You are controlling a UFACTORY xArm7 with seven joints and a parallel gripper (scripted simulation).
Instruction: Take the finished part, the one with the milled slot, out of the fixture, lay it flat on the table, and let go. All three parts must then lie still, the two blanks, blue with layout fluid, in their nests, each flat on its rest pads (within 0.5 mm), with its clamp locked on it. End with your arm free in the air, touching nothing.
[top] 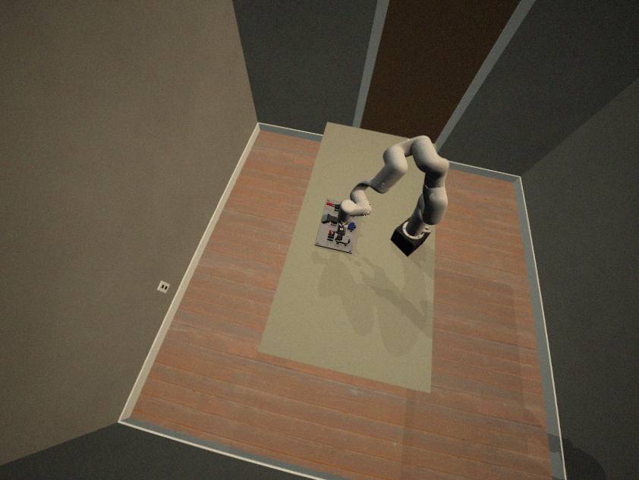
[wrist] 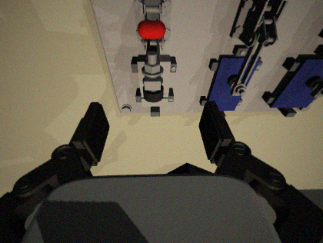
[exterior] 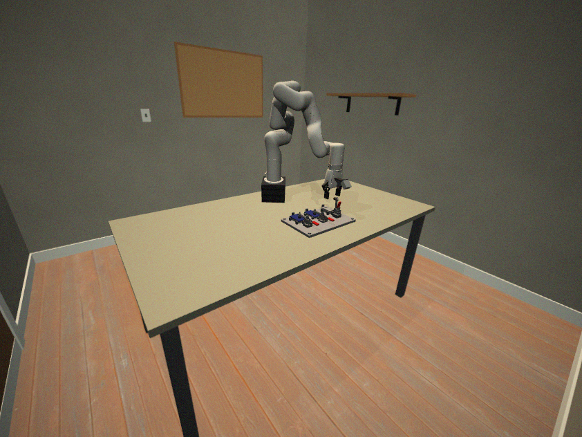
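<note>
Standing beneath a wall shelf, pale tabletop.

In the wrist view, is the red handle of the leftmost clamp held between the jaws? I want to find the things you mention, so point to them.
No, the red handle [wrist: 151, 30] lies over the fixture plate [wrist: 192, 46], beyond the open jaws.

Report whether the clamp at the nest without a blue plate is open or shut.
Open: its red handle stands up, while the other two red handles lie low.

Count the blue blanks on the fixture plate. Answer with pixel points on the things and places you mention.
2. The middle blank [top: 351, 225] [exterior: 311, 214] [wrist: 221, 82] sits in the middle nest; the end blank [exterior: 296, 217] [wrist: 294, 84] in the end nest, leftmost in the exterior view.
</note>
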